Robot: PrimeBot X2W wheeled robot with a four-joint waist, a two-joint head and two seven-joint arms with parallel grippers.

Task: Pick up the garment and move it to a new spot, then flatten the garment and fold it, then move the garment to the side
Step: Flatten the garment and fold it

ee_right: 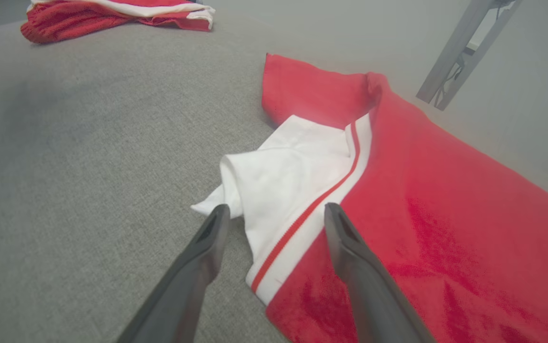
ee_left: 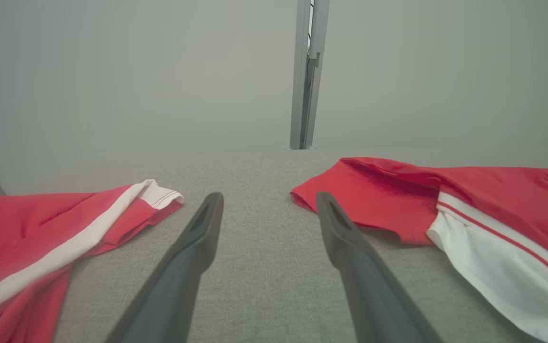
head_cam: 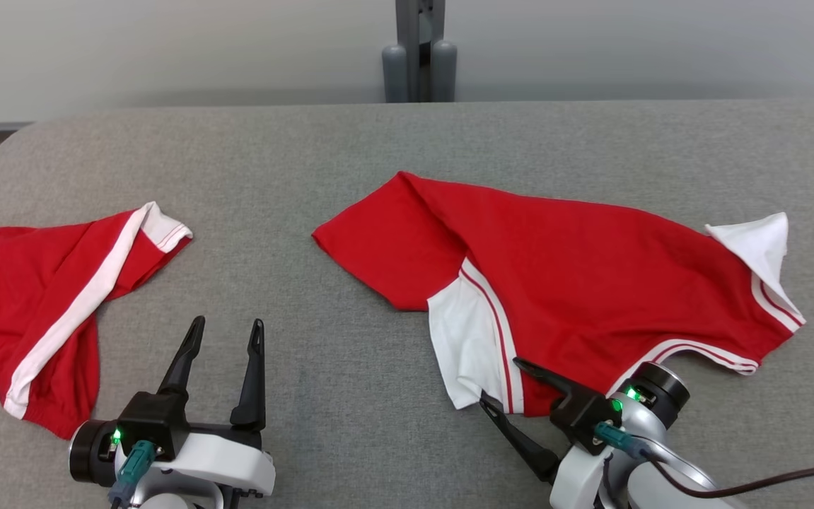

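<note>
**Grey tabletop, two red garments, both tools wide open**

Head view: the tabletop [head_cam: 350, 141] runs back to a pale wall [head_cam: 166, 49], with a post [head_cam: 419, 49] at 12 o'clock. A crumpled shirt [head_cam: 576, 283] lies at 3 o'clock and the shorts [head_cam: 18, 304] at 9 o'clock, well apart. At 7 o'clock the left tool [head_cam: 228, 324] is spread wide and empty, between the garments. At 5 o'clock the right tool [head_cam: 501, 382] is also spread wide, gripping nothing, its tips at the shirt's white sleeve [head_cam: 467, 332].

Left wrist view: the left tool [ee_left: 269, 197] gapes over bare tabletop [ee_left: 264, 286], with the shorts [ee_left: 40, 228] at 9 o'clock and the shirt [ee_left: 493, 190] at 3 o'clock.

Right wrist view: the right tool [ee_right: 277, 209] straddles the sleeve [ee_right: 293, 171] hem. Whether it touches, I cannot tell. The shorts [ee_right: 112, 14] lie at 11 o'clock.
</note>
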